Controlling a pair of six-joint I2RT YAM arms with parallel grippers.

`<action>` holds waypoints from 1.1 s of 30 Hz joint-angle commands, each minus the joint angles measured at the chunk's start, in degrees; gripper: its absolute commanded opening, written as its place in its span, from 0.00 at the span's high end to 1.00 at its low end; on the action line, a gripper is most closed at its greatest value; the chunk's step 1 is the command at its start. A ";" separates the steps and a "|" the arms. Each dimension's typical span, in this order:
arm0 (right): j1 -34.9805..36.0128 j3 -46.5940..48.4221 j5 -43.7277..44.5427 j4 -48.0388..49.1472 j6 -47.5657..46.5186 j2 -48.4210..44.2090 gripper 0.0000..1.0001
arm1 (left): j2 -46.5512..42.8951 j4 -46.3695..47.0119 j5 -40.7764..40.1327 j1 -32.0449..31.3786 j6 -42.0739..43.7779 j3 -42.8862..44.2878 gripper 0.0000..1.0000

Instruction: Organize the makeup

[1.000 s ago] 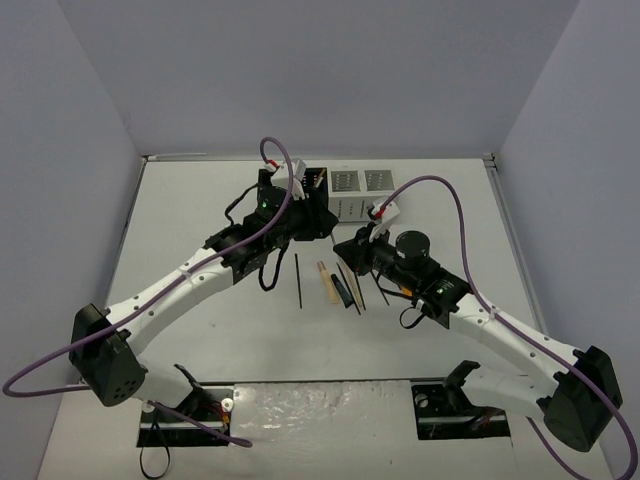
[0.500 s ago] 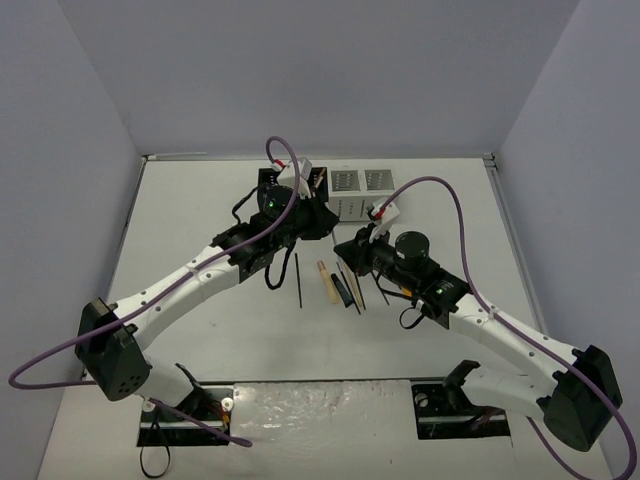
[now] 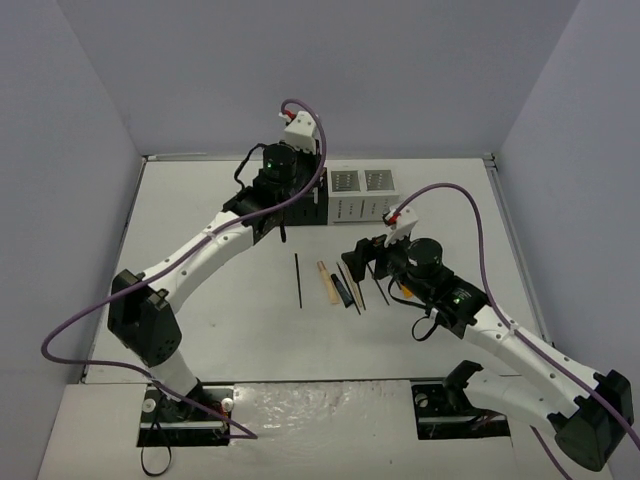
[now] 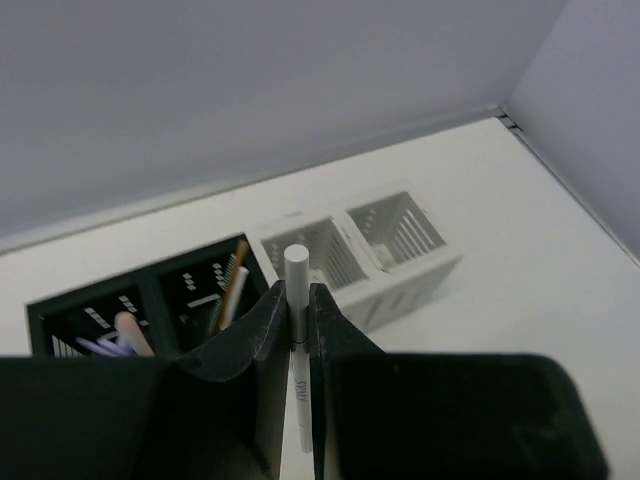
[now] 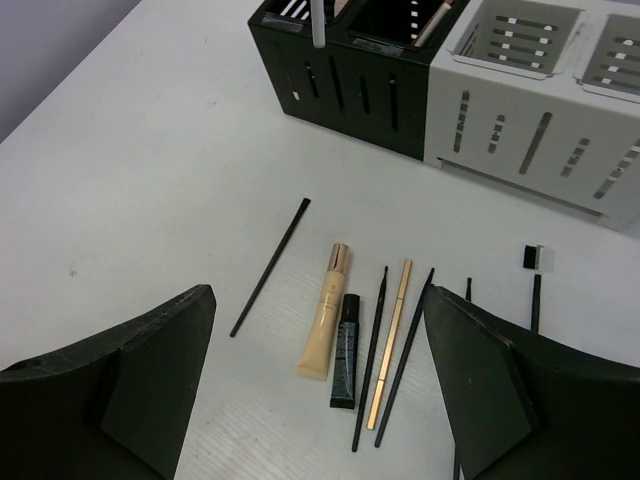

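Note:
My left gripper (image 4: pixel 298 292) is shut on a thin white pencil (image 4: pixel 296 268), held upright above the black organizer (image 4: pixel 150 300); its lower end also shows as the white pencil (image 5: pixel 317 22) over that box. In the top view the left gripper (image 3: pixel 293 198) hangs over the black organizer (image 3: pixel 320 200). Loose makeup lies in a row on the table: a thin black brush (image 5: pixel 270 268), a tan tube (image 5: pixel 325 312), a small black tube (image 5: pixel 346 350), a gold pencil (image 5: pixel 390 345) and black pencils (image 5: pixel 405 355). My right gripper (image 5: pixel 320 400) stands open above this row, holding nothing.
A white slotted organizer (image 5: pixel 530 110) stands right of the black organizer (image 5: pixel 350 70); its two compartments look empty. The black one holds several items, among them a tan brush (image 4: pixel 232 285). A small comb-headed brush (image 5: pixel 535 290) lies at the row's right end. Walls close three sides.
The left gripper closed on the white pencil and rose up over the black organizer. The right gripper's jaws went from shut to wide open above the row.

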 commanded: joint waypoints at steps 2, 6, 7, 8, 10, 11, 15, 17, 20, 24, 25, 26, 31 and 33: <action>-0.72 -0.62 4.11 -1.93 -0.92 -3.29 0.13 | 7.37 12.65 4.34 4.97 14.05 9.18 1.00; -0.80 -1.05 3.60 -4.05 -0.75 -4.19 0.11 | 13.30 16.95 8.01 6.79 18.76 11.95 1.00; -0.81 -1.11 3.46 -4.39 -0.63 -4.41 0.11 | 14.08 17.83 8.88 7.16 19.03 12.76 1.00; -0.81 -1.17 3.24 -4.62 -0.52 -4.53 0.11 | 15.36 18.62 10.10 7.61 19.15 13.43 1.00; -0.81 -1.25 2.90 -5.02 -0.41 -4.70 0.11 | 17.81 20.24 11.66 8.17 19.63 14.52 1.00; -0.81 -1.28 2.78 -5.19 -0.39 -4.75 0.10 | 19.09 20.97 12.17 8.46 19.92 14.92 1.00; -0.73 -1.36 2.62 -5.49 -0.48 -4.51 0.10 | 22.20 21.36 12.73 9.51 19.96 15.39 0.98; -0.80 -1.16 2.62 -5.67 -0.40 -4.20 0.10 | 22.22 21.06 12.60 9.68 19.72 14.55 0.92; -0.77 -0.61 2.62 -6.31 -0.09 -3.22 0.10 | 21.02 20.91 11.86 9.73 19.12 12.30 0.68; -0.80 1.27 2.62 -8.85 0.80 -0.42 0.11 | 16.66 19.69 10.05 9.77 17.14 8.95 0.32; -0.81 1.72 2.62 -9.47 1.23 0.36 0.11 | 15.42 18.81 9.56 9.80 16.65 8.39 0.23; -0.81 2.34 2.62 -10.30 1.54 1.15 0.12 | 13.43 17.84 8.97 9.82 16.18 7.84 0.16; -0.62 4.62 2.62 -13.06 3.69 8.26 0.32 | 0.26 5.67 1.03 9.90 10.88 5.14 0.03; -0.54 4.70 2.62 -13.23 4.38 11.65 0.42 | -3.61 -2.60 -1.29 9.91 8.73 3.77 0.03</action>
